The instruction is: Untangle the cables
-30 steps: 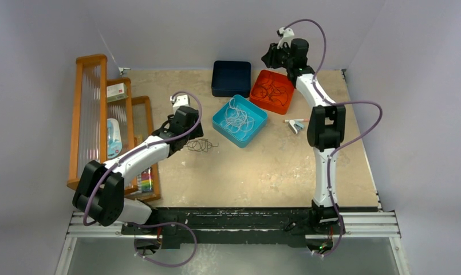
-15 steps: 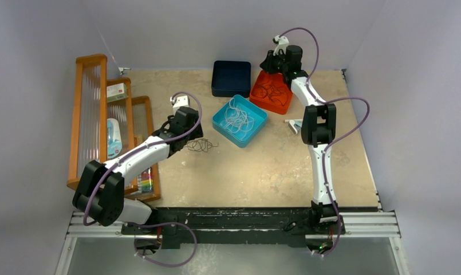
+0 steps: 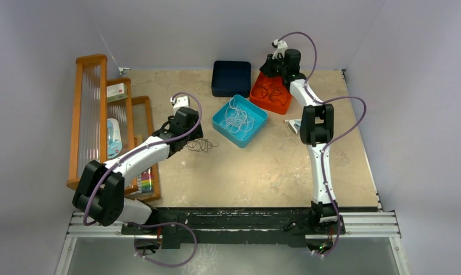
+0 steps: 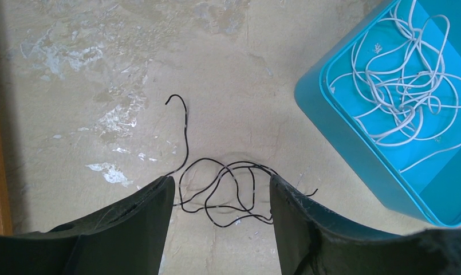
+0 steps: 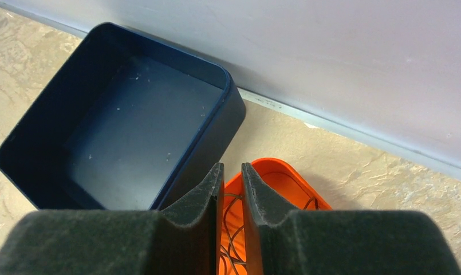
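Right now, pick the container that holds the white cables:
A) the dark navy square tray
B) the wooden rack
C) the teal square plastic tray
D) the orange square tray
C: the thin white looping cables lie piled inside the teal square plastic tray, while the orange square tray holds only thin dark cables.

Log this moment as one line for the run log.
left jaws: open above thin dark cable on table | right jaws: nearly closed over orange plastic tray
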You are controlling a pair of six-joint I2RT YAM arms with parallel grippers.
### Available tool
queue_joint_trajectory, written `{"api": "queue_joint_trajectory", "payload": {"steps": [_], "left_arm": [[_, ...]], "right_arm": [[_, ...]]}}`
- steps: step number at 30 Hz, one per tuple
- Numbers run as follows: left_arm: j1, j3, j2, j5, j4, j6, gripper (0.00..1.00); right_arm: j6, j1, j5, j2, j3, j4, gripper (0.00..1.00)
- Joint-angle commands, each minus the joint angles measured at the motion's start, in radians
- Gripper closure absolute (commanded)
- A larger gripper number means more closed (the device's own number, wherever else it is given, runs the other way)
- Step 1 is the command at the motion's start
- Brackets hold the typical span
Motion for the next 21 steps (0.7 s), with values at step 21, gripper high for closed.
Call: {"api": "queue_joint_trajectory", "payload": {"steps": [21], "left_arm": [[0.005, -0.017, -0.001, 0.003, 0.029, -0.012, 0.4]], "right_arm": [[0.029, -0.004, 0.054, -0.028, -0.037, -0.019, 0.85]]}}
